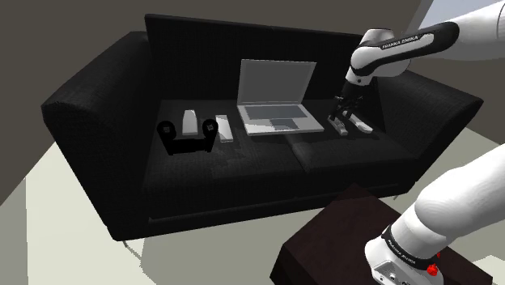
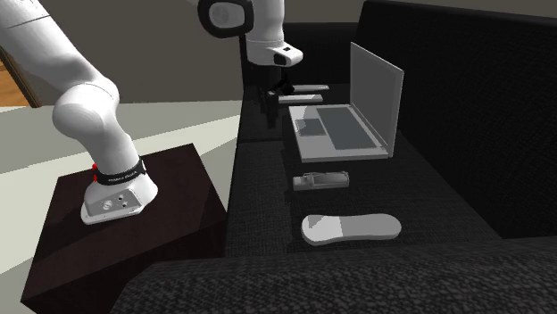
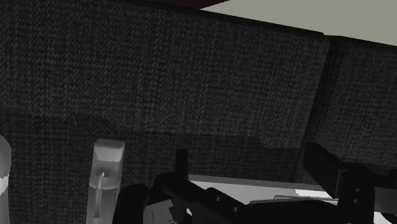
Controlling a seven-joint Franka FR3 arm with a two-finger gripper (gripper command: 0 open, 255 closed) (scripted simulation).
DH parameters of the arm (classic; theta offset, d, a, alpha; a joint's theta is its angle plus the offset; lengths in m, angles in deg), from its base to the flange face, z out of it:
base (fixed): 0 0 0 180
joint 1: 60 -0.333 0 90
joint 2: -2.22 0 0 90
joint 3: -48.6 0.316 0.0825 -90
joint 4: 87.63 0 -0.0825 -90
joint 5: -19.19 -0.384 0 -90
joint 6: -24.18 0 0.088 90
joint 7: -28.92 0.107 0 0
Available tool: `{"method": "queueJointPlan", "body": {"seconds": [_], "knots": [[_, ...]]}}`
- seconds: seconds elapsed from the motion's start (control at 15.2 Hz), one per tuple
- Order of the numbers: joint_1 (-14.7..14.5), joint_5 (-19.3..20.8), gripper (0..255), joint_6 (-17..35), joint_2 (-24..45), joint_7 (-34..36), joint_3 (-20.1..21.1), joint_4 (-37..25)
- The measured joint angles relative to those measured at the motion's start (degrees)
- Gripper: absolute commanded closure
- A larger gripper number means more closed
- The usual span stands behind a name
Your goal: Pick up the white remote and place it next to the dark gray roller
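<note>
The sofa (image 1: 97, 105) is black with a fine woven pattern. Laptop (image 1: 275, 89): light grey. Remote (image 1: 341, 123) at the hand (image 1: 346, 113): white. Hand: black. Roller (image 1: 188, 144): near-black. Stand (image 1: 332, 235): dark maroon-brown. Arm (image 1: 469, 28): white, dark joints. Floor (image 1: 48, 219): pale.

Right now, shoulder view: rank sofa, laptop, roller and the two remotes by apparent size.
1. sofa
2. laptop
3. roller
4. remote beside the roller and remote under the gripper: about alike, the second partly covered, so not ranked.

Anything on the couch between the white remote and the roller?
Yes: the open grey laptop sits on the black sofa seat between the white remote under the end effector and the dark wheeled roller.
</note>
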State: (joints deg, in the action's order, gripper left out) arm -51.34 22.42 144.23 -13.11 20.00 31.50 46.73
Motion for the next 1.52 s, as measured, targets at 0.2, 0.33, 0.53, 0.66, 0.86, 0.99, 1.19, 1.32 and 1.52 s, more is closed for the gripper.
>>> {"method": "queueJointPlan", "body": {"seconds": [0.2, 0.33, 0.53, 0.66, 0.86, 0.99, 1.19, 1.32, 1.52], "knots": [[0.76, -1.08, 0, 2.92, 5.29, -0.87, -1.72, -2.96], [1.43, -1.95, 0, 4.92, 8.52, -1.66, -2.89, -4.5], [2.67, -4.05, 0, 7.19, 14.16, -3.62, -4.71, -8.26], [3.63, -6.28, 0, 8.96, 18.99, -5.23, -5.65, -11.4], [5.23, -9.02, 0, 10.13, 24.52, -6.71, -6.47, -15.9], [6.44, -10.85, 0, 10.87, 28.01, -7.7, -6.75, -18.67], [7.0, -12.02, 0, 12.36, 30.03, -8.3, -6.61, -19.14], [7.32, -12.77, 0, 13.7, 31.21, -8.9, -6.39, -18.87], [7.59, -13.63, 0, 15.21, 32.58, -9.42, -6.04, -18.62]]}}
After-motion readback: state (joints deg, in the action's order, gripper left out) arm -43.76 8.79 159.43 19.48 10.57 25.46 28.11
